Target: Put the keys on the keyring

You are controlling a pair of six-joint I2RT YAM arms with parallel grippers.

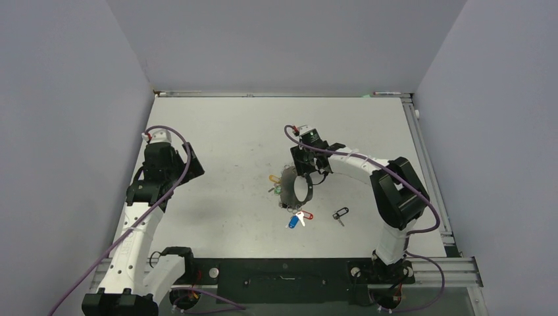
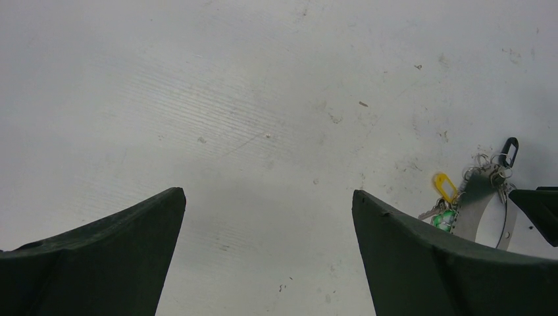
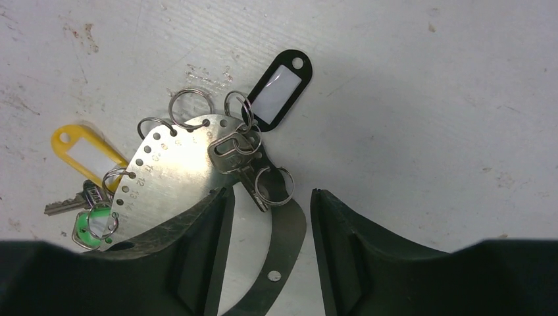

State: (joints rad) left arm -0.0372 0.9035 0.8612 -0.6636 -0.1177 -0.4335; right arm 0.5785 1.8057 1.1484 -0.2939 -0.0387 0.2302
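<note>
The keyring (image 3: pixel 174 168), a grey metal hoop with numbered holes, stands mid-table (image 1: pixel 294 187). Hung on it by small rings are keys with a yellow tag (image 3: pixel 89 153), a green tag (image 3: pixel 92 227) and a black tag (image 3: pixel 279 89). My right gripper (image 3: pixel 270 194) is half open and closing, low at the hoop, with its dark band (image 3: pixel 286 247) in the gap and the bright part running under the left finger (image 3: pixel 197 243). Loose keys with blue (image 1: pixel 293 222), red-and-white (image 1: pixel 302 215) and black (image 1: pixel 340 213) tags lie nearer the arms. My left gripper (image 2: pixel 268 197) is open and empty over bare table, left of the hoop (image 2: pixel 475 201).
Grey walls close the table on three sides. A metal rail (image 1: pixel 431 171) runs along the right edge. The right arm's elbow (image 1: pixel 395 191) rises right of the hoop. A black base plate (image 1: pixel 283 273) lies at the near edge.
</note>
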